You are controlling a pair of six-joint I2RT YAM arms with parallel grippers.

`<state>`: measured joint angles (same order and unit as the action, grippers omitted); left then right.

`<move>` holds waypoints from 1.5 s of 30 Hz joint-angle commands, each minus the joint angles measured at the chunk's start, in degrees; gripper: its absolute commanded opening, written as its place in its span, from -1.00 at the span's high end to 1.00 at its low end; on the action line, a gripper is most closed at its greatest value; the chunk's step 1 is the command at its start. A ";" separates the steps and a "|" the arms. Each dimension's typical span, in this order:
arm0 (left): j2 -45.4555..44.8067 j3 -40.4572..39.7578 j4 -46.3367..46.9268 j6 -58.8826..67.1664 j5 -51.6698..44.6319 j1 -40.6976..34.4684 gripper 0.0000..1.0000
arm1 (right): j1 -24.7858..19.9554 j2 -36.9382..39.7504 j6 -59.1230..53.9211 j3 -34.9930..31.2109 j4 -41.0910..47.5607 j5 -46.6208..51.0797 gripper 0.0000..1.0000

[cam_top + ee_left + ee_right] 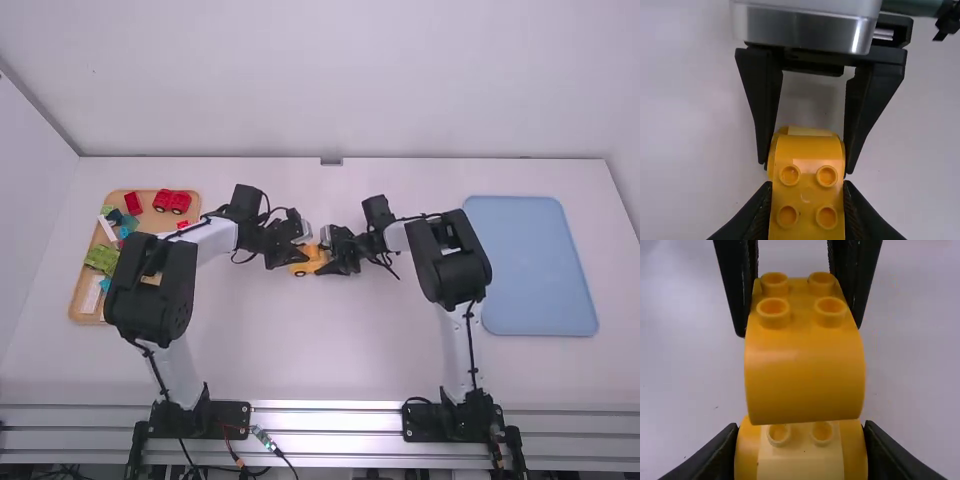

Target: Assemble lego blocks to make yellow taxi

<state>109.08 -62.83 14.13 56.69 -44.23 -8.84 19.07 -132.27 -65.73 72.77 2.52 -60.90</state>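
Observation:
At the middle of the table my left gripper [290,256] and my right gripper [332,262] face each other at the yellow car body [309,262]. My left gripper [807,200] is shut on a curved yellow block [809,195] with studs on top. In the right wrist view this curved block [805,375] sits higher than, and overlaps, a yellow piece with a paler studded middle [801,460], which my right gripper [801,450] is shut on. Whether the two pieces are pressed together I cannot tell.
On the left, a wooden tray [75,298] holds red blocks [172,201], green blocks [102,258] and several other pieces, partly behind the left arm. A blue tray [530,265] lies on the right beyond the right arm's elbow.

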 commanded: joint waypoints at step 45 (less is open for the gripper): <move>4.64 -1.36 -1.16 -0.70 8.35 -2.75 0.97 | 0.15 -0.94 1.05 -0.42 1.05 4.39 0.11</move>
<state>111.59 -63.90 12.08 56.60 -39.68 -12.10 19.14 -132.25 -65.78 72.79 2.70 -60.31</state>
